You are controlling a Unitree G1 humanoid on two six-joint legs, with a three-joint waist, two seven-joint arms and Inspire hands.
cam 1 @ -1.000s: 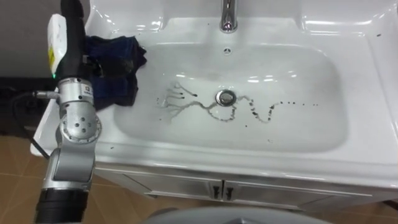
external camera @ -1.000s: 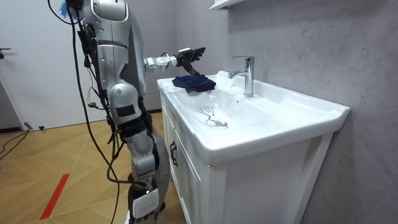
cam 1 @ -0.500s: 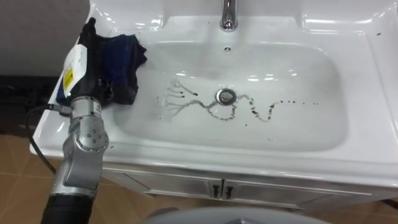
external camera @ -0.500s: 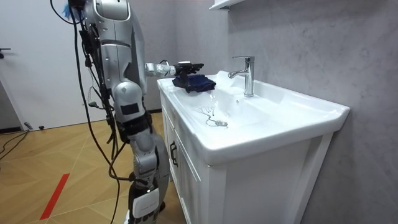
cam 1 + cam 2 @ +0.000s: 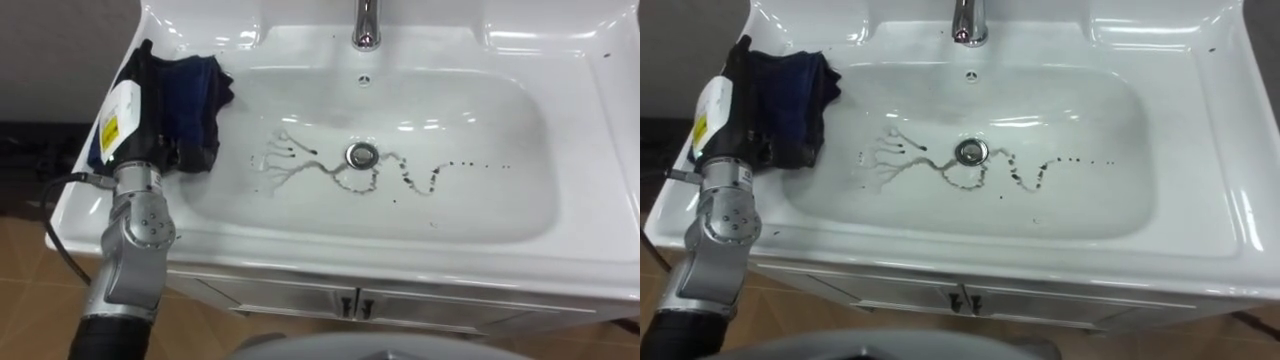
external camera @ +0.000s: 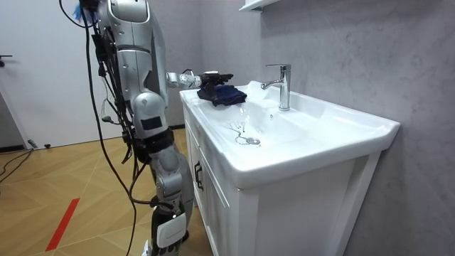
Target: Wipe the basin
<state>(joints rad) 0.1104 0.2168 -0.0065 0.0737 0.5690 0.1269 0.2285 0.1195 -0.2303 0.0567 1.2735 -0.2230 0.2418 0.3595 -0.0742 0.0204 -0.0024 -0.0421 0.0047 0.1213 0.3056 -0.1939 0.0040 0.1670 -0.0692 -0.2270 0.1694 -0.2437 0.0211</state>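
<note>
A white basin [image 5: 490, 205] is set into a vanity top, with dark squiggly dirt marks [image 5: 335, 175] running across its floor past the drain [image 5: 363, 154]. A dark blue cloth [image 5: 203, 85] lies bunched on the basin's left rim and hangs a little into the bowl. My left hand [image 5: 146, 98] rests on top of the cloth's left part, open, its back turned up. In the room view the hand [image 6: 212, 75] lies flat over the cloth [image 6: 226, 94] at the vanity's far corner.
A chrome faucet [image 5: 366, 25] stands at the back middle of the basin. The cabinet doors [image 5: 350, 300] are below the front edge. I stand on the wooden floor [image 6: 57, 199] at the vanity's left end, and a grey wall [image 6: 341, 50] is behind it.
My left hand has come down from above the vanity's corner onto the cloth, and in the last half second it has hardly moved. The cloth stays on the rim.
</note>
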